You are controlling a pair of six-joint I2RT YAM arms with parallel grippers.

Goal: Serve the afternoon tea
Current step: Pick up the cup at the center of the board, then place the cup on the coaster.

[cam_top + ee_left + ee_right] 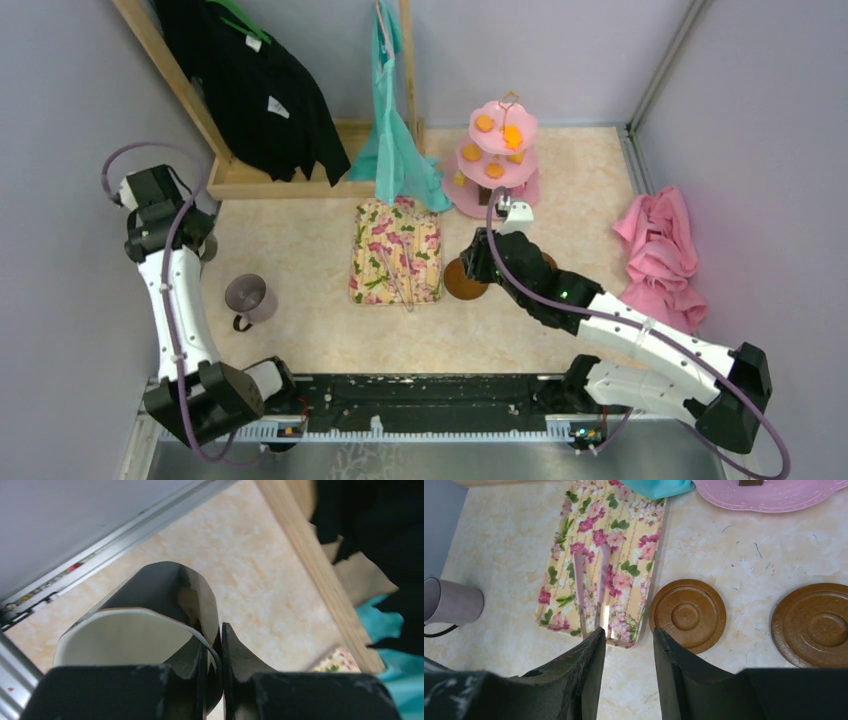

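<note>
Cream mug (pixel 115 635) rim pinched by left fingers (pixel 240 655); right fingers (pixel 676 665) half-open, empty, above brown saucer (pixel 687 614).

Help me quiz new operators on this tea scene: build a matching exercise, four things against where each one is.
Things:
1 cream mug
2 mauve-grey mug
3 pink stand
4 brown saucers

Places:
A standing left of the floral tray
B pinched at its wall by the left gripper
C at the far side, carrying orange snacks
D just right of the floral tray

Pairs: 1-B, 2-A, 3-C, 4-D
</note>
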